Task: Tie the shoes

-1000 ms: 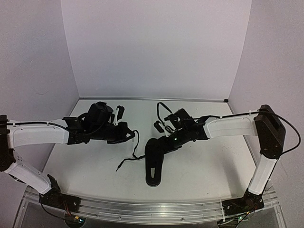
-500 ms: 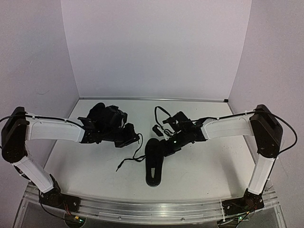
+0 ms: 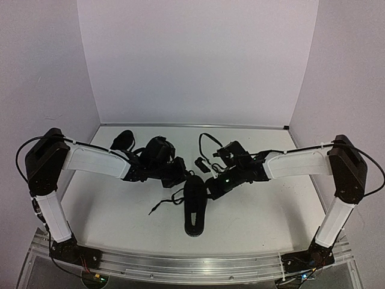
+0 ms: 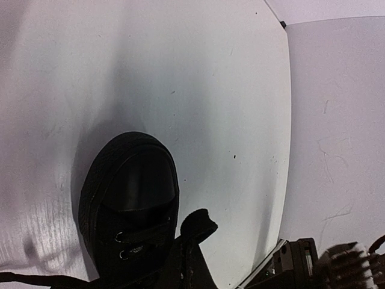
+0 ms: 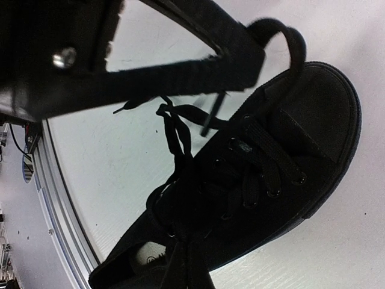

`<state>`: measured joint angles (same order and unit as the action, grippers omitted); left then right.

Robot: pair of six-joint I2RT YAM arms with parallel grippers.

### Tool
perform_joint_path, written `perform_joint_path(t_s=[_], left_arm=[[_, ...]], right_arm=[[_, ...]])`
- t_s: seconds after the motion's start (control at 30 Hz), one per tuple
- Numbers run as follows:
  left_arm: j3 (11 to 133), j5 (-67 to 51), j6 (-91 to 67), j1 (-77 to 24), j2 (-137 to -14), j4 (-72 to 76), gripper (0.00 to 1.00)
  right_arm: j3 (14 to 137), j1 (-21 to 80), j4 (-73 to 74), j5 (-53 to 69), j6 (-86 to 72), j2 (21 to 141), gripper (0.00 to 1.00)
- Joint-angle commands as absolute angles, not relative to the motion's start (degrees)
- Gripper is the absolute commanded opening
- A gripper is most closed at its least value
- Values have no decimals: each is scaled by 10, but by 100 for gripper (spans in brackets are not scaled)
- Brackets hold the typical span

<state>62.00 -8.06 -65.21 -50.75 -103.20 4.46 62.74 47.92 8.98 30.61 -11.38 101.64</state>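
Note:
One black shoe (image 3: 194,211) lies mid-table, toe toward the back wall; it also fills the right wrist view (image 5: 301,150), and its toe shows in the left wrist view (image 4: 129,198). My left gripper (image 3: 179,174) is at its left side, shut on a lace (image 4: 198,224) that loops from its tip back to the eyelets (image 5: 289,42). My right gripper (image 3: 212,188) comes in from the right, shut on the laces over the tongue (image 5: 191,253). A loose lace end (image 3: 161,205) trails left on the table. The other shoe (image 3: 122,139) lies at the back left, apart from both grippers.
White walls close the table at the back and on both sides. A metal rail (image 3: 192,265) runs along the near edge.
The left arm has swung right closer to the middle shoe, still shut. The right gripper has stayed on the laces.

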Motion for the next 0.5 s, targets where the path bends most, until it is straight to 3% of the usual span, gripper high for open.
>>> perform_joint_path(t_s=[0.0, 0.47], left_arm=[[659, -102, -666, -518, -1056, 82, 0], [642, -177, -660, -527, -1076, 78, 0]], right_arm=[[616, 480, 63, 323, -97, 985, 1], [606, 480, 53, 301, -94, 967, 1]])
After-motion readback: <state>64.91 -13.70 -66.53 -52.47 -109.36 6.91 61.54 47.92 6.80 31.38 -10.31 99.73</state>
